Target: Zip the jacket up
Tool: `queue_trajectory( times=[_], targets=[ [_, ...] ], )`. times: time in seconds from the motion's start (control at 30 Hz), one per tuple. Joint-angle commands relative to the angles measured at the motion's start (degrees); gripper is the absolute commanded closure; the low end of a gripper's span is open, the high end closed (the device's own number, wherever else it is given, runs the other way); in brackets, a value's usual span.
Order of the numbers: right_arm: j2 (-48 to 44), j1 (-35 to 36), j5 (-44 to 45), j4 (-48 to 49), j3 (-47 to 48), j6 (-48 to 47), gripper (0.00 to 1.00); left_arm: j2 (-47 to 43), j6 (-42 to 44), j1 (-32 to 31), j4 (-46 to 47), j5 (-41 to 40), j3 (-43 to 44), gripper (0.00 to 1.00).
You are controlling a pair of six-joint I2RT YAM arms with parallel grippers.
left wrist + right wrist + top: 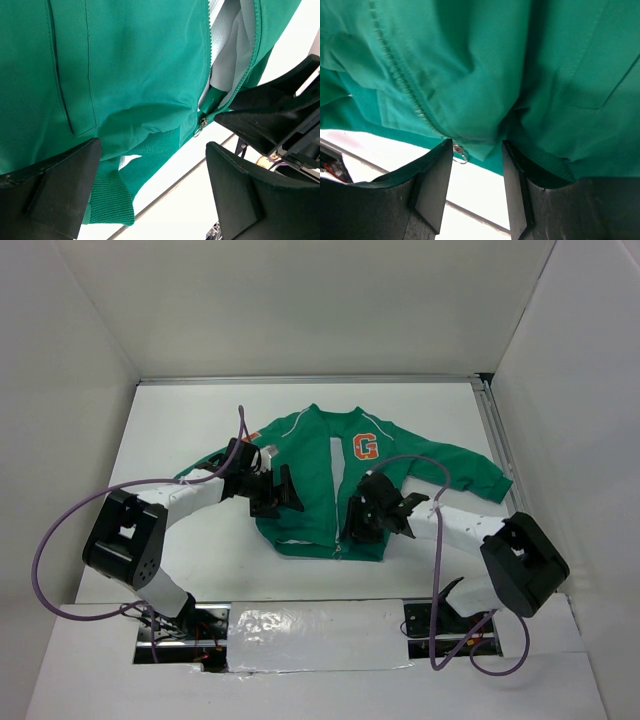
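Observation:
The green jacket (308, 455) lies flat on the white table, its orange G patch (366, 446) on the right panel. The front zipper gapes over most of its length, showing white lining (227, 45). The zipper pull (199, 125) sits low, close to the ribbed hem (107, 197). My left gripper (284, 496) hovers over the jacket's left panel near the hem, wide open and holding nothing (152, 145). My right gripper (356, 524) is at the hem beside the zipper, jaws half closed and holding nothing yet. The pull's ring (460, 153) hangs just beside its left finger.
A metal rail (497, 440) runs along the table's right side, with white walls all round. Taped foil (300, 625) covers the near edge between the arm bases. My right gripper's black body (280, 115) sits close to the left gripper's right finger.

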Motion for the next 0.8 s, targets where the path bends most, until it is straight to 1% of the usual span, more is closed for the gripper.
queue_trajectory(
  times=[0.0, 0.1, 0.33, 0.37, 0.43, 0.47, 0.57, 0.6, 0.73, 0.77],
  targets=[
    [0.69, -0.82, -0.45, 2.99, -1.1, -1.32, 0.49, -1.59, 1.68, -0.37, 0.97, 0.85, 0.33, 0.03],
    [1.83, -0.65, -2.2, 3.79, -0.93, -2.03, 0.49, -1.33, 1.59, -0.54, 0.88, 0.42, 0.59, 0.03],
    [4.38, 0.41, -3.09, 5.8, 0.3, -2.73, 0.49, -0.72, 1.59, -1.42, 0.79, 0.33, 1.3, 0.03],
    [5.34, 0.5, -3.09, 6.24, 0.91, -2.73, 0.51, -0.54, 1.51, -1.6, 0.62, 0.24, 1.47, 0.03],
    [6.32, 0.5, -2.3, 6.25, 1.7, -2.38, 0.62, -0.63, 1.51, -1.69, 0.62, 0.15, 1.39, 0.03],
    [6.84, 0.58, -2.64, 6.34, 2.23, -2.56, 0.65, -0.98, 1.59, -1.86, 0.62, 0.15, 1.47, 0.03],
    [6.5, 0.58, -3.0, 6.08, 3.11, -2.38, 0.66, -1.24, 1.59, -2.3, 0.0, -0.81, 1.38, 0.02],
    [6.32, 0.58, -3.09, 6.07, 3.29, -2.21, 0.69, -1.33, 1.59, -2.39, 0.0, -1.43, 1.39, 0.02],
    [4.13, 1.29, -3.87, 6.95, 3.38, -1.68, 0.81, -2.21, 1.59, -2.92, 0.09, -1.26, 0.68, 0.02],
    [3.86, 1.29, -3.96, 6.95, 3.46, -1.5, 0.86, -2.21, 1.59, -2.92, 0.26, -1.17, 0.51, 0.02]
  ],
)
